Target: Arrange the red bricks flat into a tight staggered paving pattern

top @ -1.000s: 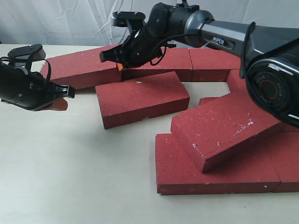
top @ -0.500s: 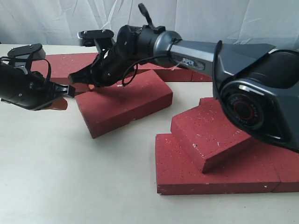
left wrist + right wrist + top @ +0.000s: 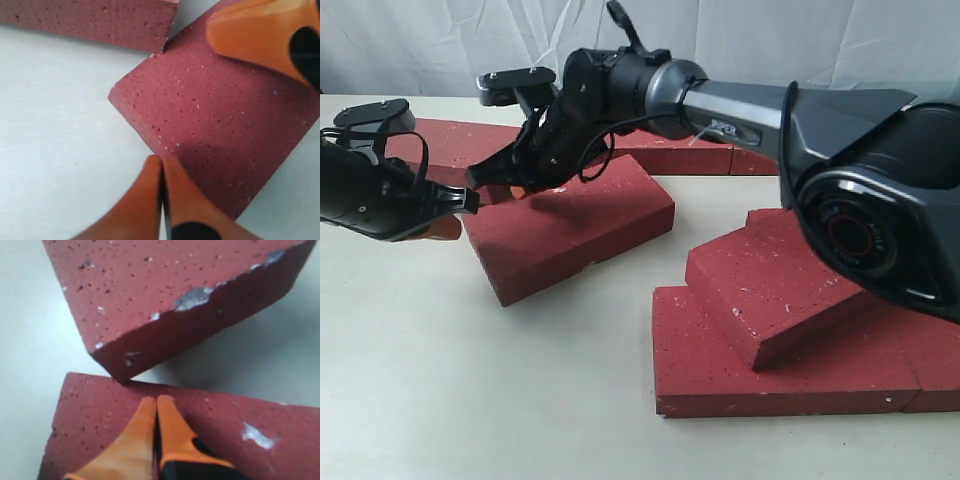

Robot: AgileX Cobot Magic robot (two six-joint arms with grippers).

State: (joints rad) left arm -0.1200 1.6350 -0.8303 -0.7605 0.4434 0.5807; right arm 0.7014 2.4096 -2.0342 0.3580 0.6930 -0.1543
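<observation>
A loose red brick (image 3: 570, 225) lies flat and askew in front of the back row of red bricks (image 3: 672, 155). My right gripper (image 3: 495, 180) reaches across to the left, shut, its orange tips (image 3: 156, 402) pressed on this brick's top (image 3: 95, 432) near a corner. At the brick's left end my left gripper (image 3: 455, 205) is shut too, its tips (image 3: 161, 161) against the brick's edge (image 3: 220, 110). The right gripper's orange finger (image 3: 255, 35) shows in the left wrist view. At the front right, one brick (image 3: 775, 285) leans tilted on flat bricks (image 3: 780, 375).
Another red brick (image 3: 450, 140) lies at the back left, just behind both grippers, and also shows in the wrist views (image 3: 90, 20) (image 3: 175, 295). The right arm's black body (image 3: 860, 170) spans the back and right. Pale tabletop (image 3: 470, 390) stretches at the front left.
The right gripper has swept left and pushed the loose brick leftward with a slight turn, up to the left gripper. The left arm has hardly moved.
</observation>
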